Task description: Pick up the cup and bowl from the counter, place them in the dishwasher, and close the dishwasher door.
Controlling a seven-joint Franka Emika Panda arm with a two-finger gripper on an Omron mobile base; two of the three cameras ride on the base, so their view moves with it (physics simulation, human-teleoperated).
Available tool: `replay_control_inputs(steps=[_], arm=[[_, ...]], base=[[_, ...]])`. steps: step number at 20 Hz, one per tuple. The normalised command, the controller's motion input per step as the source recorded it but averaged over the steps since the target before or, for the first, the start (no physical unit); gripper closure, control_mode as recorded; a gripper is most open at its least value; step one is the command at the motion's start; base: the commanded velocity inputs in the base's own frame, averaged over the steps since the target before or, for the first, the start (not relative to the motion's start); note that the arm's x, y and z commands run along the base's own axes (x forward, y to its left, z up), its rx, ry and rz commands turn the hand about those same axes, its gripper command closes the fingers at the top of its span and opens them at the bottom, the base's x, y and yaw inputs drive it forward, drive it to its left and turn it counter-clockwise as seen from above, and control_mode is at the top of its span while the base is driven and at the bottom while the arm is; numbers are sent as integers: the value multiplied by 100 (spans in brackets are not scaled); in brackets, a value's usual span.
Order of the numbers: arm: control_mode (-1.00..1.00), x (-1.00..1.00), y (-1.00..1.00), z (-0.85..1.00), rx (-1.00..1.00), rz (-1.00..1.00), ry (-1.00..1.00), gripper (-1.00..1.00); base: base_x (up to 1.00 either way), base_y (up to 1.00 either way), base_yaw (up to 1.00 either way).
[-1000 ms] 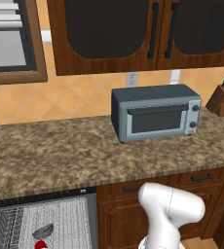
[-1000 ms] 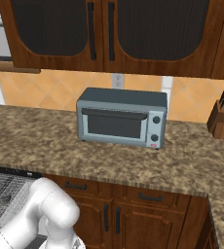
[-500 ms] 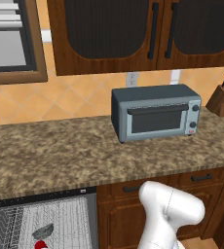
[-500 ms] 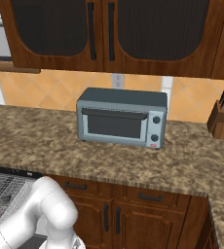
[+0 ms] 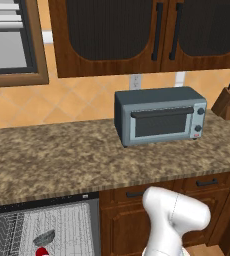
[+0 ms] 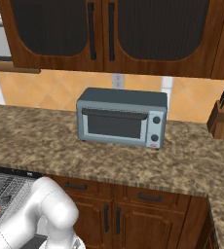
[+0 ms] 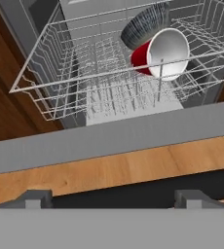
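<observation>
Cup (image 7: 160,52) and bowl (image 7: 144,27) are lying in the rack (image 7: 60,73) ahead of the empty claw (image 7: 112,200), fingers apart. The stiff, likely heavy door (image 7: 109,138) is waiting just ahead; lift at its edge.

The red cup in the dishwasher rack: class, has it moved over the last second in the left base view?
No. The cup sits at the same spot below the bowl in the white rack, unchanged against the toaster oven and counter.
</observation>
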Motion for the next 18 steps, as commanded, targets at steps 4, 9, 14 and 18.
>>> replay_control_inputs(steps=[4,9,14,18], arm=[[-100,68,-58,-62,-3,1,-6,-100],[-100,77,-96,-35,0,1,-1,-100],[-100,88,-34,-27,0,11,0,-100],[-100,92,-16,-37,-1,15,0,-100]], base=[[0,0,0],[0,0,0],[0,0,0],[0,0,0]])
